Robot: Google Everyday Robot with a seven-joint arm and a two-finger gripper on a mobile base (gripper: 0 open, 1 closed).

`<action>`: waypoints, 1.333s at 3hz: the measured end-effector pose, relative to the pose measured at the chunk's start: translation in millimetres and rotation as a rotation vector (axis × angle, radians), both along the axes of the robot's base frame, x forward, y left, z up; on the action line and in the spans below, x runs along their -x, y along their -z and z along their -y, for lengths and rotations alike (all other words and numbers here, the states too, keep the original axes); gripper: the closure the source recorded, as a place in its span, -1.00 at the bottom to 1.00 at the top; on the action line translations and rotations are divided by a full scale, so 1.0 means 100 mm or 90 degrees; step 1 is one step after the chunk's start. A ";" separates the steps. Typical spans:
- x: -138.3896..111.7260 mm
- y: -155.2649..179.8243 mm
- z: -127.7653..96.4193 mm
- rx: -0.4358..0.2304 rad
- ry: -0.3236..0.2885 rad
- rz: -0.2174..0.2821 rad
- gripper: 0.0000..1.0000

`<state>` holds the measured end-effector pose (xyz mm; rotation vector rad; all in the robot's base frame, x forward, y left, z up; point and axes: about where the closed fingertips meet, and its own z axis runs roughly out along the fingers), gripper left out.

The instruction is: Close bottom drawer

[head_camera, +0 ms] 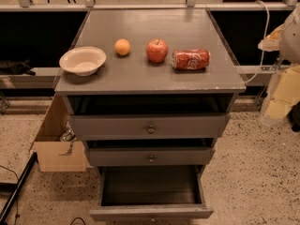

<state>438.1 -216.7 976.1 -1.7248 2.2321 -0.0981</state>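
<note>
Fully pulled out, bottom drawer (pixel 151 193) gapes dark; pincer in view at the right edge.

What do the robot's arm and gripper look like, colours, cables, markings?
The gripper is in view at the right edge. A pale grey rounded form at the right edge may be the arm; no markings show. Whether the white cable beside it belongs to the robot, I cannot tell.

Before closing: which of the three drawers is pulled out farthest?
The bottom drawer, lowest: its dark inside lies exposed; the middle drawer and top drawer gape slightly. The gripper is in view.
</note>
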 end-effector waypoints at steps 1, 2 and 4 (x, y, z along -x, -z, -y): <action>0.00 0.00 0.00 0.000 0.000 0.000 -1.00; 0.00 -0.02 0.01 -0.018 0.003 0.002 -1.00; -0.02 0.95 -0.02 -0.188 0.114 -0.138 -1.00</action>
